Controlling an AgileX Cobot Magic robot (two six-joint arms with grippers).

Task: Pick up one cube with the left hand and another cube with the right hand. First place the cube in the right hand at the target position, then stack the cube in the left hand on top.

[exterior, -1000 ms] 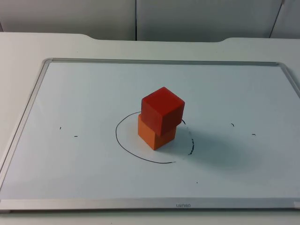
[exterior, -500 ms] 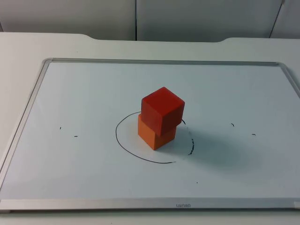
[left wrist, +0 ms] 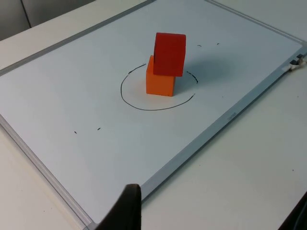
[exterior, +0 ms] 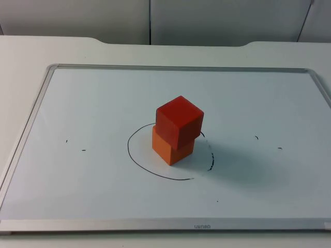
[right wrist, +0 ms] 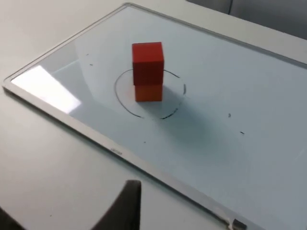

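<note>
A red cube (exterior: 179,122) rests on an orange cube (exterior: 172,146), turned a little against it and overhanging toward the right. The stack stands inside a hand-drawn black circle (exterior: 135,160) on the whiteboard (exterior: 93,103). The left wrist view shows the red cube (left wrist: 169,53) on the orange cube (left wrist: 159,82) from a distance. The right wrist view has the same stack, red cube (right wrist: 147,63) over orange cube (right wrist: 148,92). My left gripper (left wrist: 213,221) is open and holds nothing, off the board's near edge. My right gripper (right wrist: 67,223) is open too, back over the bare table.
The whiteboard has a raised metal frame (exterior: 36,111) all round. Small black pen marks (exterior: 75,145) sit left of the circle, and more marks (exterior: 268,142) sit right of it. A grey partition wall (exterior: 155,20) closes the table's far side.
</note>
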